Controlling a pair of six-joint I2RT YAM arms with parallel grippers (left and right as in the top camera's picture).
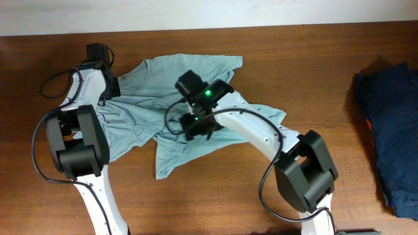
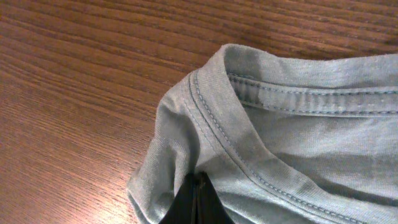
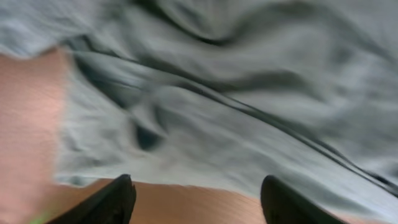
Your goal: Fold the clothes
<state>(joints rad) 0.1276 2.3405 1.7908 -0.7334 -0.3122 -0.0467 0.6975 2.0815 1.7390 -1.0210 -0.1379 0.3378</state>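
Observation:
The pale grey-blue T-shirt [image 1: 157, 98] lies crumpled on the wooden table, left of centre. My left gripper [image 1: 112, 88] is at the shirt's left edge and is shut on a fold of the fabric beside a stitched hem [image 2: 205, 112]; its closed black fingers [image 2: 199, 190] pinch the cloth. My right gripper [image 1: 196, 127] hovers over the shirt's middle. In the right wrist view its two fingers [image 3: 196, 193] are wide apart and empty, with the blurred shirt [image 3: 217, 112] ahead and bare table between them.
A dark navy garment with a red patch [image 1: 388, 130] lies at the table's right edge. Bare wooden table [image 1: 313, 72] lies between it and the shirt. The table's far edge meets a white wall [image 1: 196, 13].

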